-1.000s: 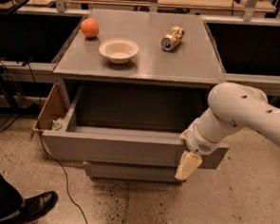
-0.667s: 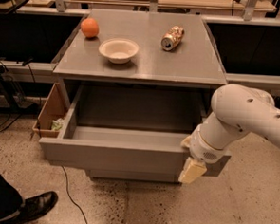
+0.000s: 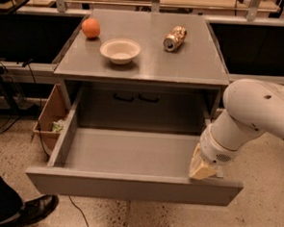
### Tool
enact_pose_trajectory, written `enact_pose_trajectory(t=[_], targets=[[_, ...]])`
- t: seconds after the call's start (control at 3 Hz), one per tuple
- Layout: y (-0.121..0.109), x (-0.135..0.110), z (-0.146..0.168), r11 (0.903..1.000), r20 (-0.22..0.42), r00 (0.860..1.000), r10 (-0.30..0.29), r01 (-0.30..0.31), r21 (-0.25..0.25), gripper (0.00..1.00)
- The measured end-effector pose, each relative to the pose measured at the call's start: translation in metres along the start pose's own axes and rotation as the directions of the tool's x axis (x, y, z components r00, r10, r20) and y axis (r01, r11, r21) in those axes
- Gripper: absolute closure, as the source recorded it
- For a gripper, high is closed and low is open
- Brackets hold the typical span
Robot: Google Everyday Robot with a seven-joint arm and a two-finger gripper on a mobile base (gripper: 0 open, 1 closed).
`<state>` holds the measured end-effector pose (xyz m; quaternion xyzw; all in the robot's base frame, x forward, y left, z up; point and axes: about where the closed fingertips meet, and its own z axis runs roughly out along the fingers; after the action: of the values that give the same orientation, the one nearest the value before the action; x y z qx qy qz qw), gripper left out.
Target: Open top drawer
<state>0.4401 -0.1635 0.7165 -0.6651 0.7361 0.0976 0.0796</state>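
Note:
The top drawer is a wide matte-grey box pulled far out from under the grey cabinet top, its smooth interior open to view and holding nothing. My gripper, with pale cream fingers, is at the drawer's right front corner, just inside the front panel. The white arm reaches in from the right and hides the drawer's right side wall.
On the cabinet top are an orange, a white bowl and a can lying on its side. A cardboard box stands on the floor at the left. A person's shoe is at the bottom left.
The drawer has slid further out toward the camera, showing more of its floor. My gripper has gone from in front of its front panel to just behind it.

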Motion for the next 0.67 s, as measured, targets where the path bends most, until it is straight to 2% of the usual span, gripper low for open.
enact_pose_trajectory(t=[0.33,0.67], targets=[[-0.027,0.001,-0.01,0.9992,0.023,1.0,-0.004,0.003,0.041,0.8],[-0.057,0.003,-0.015,0.997,0.091,0.996,0.019,-0.026,0.073,1.0]])
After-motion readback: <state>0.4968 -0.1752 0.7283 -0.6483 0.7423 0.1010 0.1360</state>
